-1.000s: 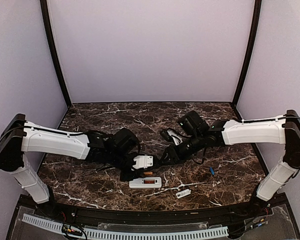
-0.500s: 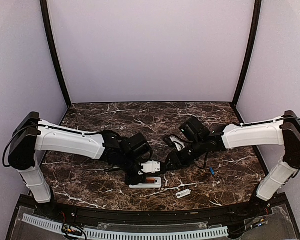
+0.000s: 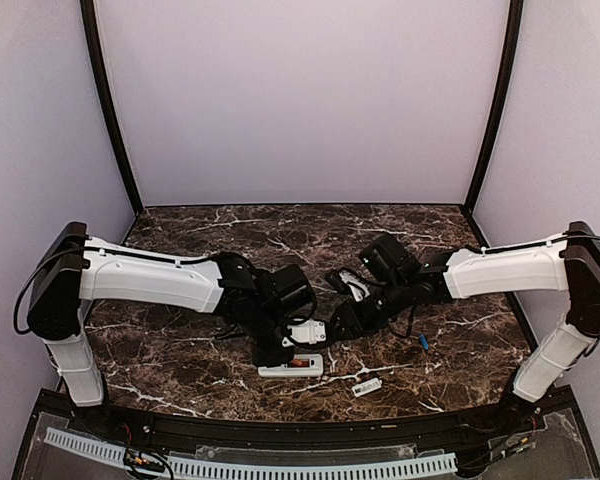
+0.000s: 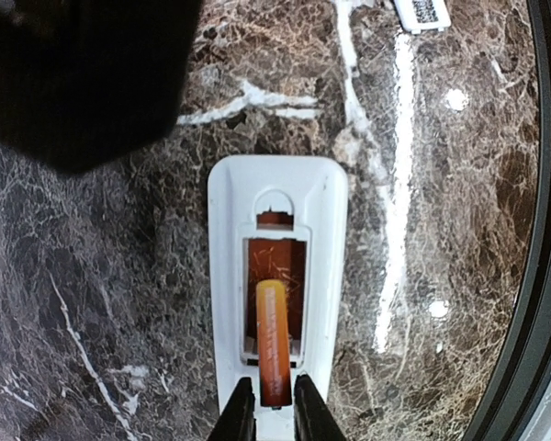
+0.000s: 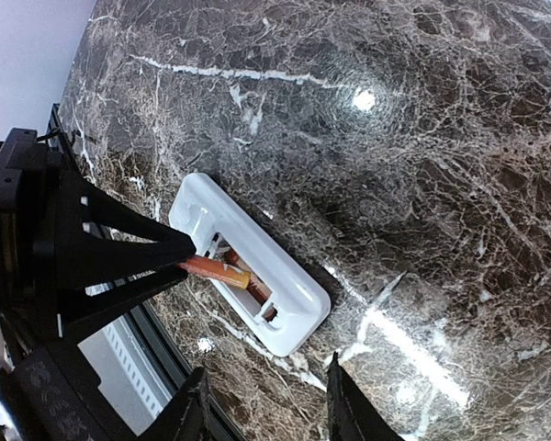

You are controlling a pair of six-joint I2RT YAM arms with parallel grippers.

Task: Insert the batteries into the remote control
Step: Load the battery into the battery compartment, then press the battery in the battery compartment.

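Note:
The white remote control [image 3: 276,371] lies back up near the table's front edge, its battery bay open. It also shows in the left wrist view [image 4: 326,230] and the right wrist view [image 5: 289,276]. My left gripper [image 4: 274,418] is shut on the orange battery [image 4: 274,340], which slants with its far end inside the bay; the battery also shows in the right wrist view [image 5: 216,269]. My right gripper [image 5: 266,413] is open and empty, hovering just right of the remote. The blue battery [image 3: 423,341] lies on the table to the right.
A small loose white cover piece [image 3: 367,386] lies right of the remote near the front edge, and shows in the left wrist view [image 4: 421,13]. The table's black front rim [image 4: 523,303] runs close beside the remote. The left gripper's black fingers [image 5: 119,262] fill the right wrist view's left side.
My left arm has moved right and down, bringing the orange battery from above the remote into its open bay. My right gripper has shifted slightly closer to the remote.

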